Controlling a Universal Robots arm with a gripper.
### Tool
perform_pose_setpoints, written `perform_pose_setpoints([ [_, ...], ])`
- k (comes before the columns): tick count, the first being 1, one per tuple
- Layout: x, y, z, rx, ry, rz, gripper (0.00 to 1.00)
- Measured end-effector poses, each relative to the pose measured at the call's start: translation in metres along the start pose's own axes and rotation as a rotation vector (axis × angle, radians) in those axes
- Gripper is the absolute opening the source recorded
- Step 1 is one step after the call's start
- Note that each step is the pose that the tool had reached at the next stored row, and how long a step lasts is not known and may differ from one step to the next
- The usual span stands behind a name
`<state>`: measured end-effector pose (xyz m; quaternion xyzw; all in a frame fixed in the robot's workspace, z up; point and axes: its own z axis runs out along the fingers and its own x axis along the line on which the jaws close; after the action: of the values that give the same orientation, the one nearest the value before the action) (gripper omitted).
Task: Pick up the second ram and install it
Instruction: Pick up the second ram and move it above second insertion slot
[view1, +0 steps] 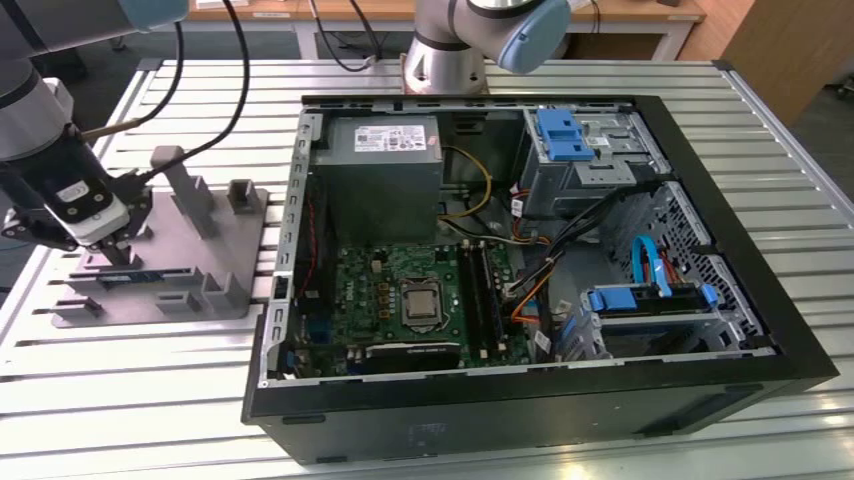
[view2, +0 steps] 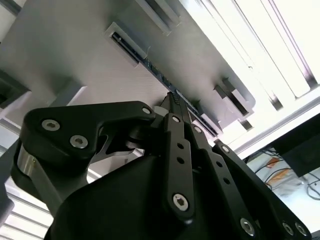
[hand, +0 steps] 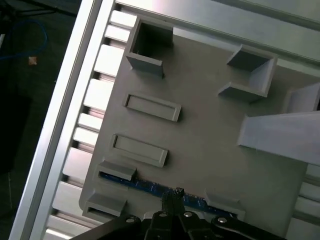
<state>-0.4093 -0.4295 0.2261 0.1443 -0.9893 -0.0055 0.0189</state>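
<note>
The claw (hand: 172, 194), shut just above the second ram (hand: 142, 185), hides its middle.

Slatted aluminium table (view1: 134, 400) bearing an open black computer case (view1: 534, 425) with square green motherboard (view1: 387, 290), grey metal box (view1: 380, 160) (probably a power supply) and blue plastic drive brackets (view1: 561, 135); grey plastic post fixture (view1: 227, 245) at the exterior view's left.

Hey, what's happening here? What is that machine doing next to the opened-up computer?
A robot arm has its claw down on a grey fixture, at the exterior view's left of an open computer case. The claw is closed just above the upper edge of the second ram, a thin blue-green strip sitting on edge in the fixture's holders. The strip is not lifted out yet, so nothing has gone onto the motherboard inside the case.
</note>
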Motion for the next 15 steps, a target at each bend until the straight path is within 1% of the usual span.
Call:
perform_pose_setpoints([
  [6,0.0000,0.0000,0.0000,0.0038,0.0017,-0.105,0.10],
  [15,0.0000,0.0000,0.0002,0.0090,0.0040,-0.251,0.10],
])
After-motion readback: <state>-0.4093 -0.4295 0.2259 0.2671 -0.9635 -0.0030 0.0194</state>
